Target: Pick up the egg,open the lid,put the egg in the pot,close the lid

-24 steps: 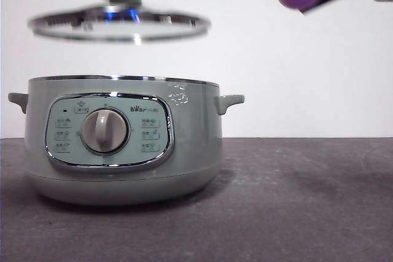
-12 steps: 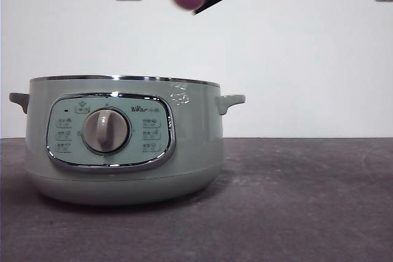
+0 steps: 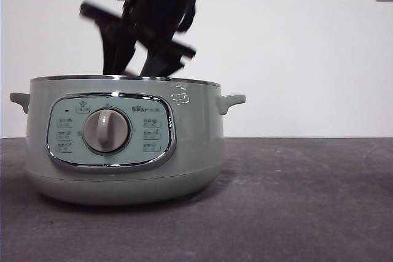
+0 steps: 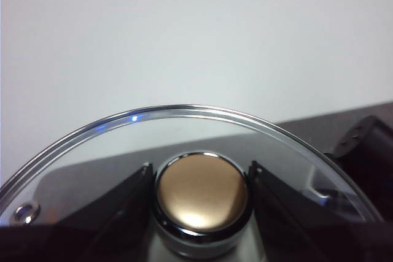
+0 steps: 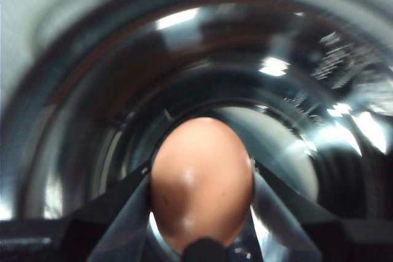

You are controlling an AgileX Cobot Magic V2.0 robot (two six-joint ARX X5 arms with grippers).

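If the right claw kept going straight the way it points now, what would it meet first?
Most likely the shiny inner floor of the pot. The right claw, shut on the egg, points down into the open pot, with nothing visible between. Depth is unclear, and the egg would probably touch first.

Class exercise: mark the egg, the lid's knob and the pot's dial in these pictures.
egg (image 5: 202, 182): right wrist view, middle of its shell, between the jaws.
lid's knob (image 4: 201, 193): left wrist view, its top face.
pot's dial (image 3: 106, 130): front view, centre of the dial.
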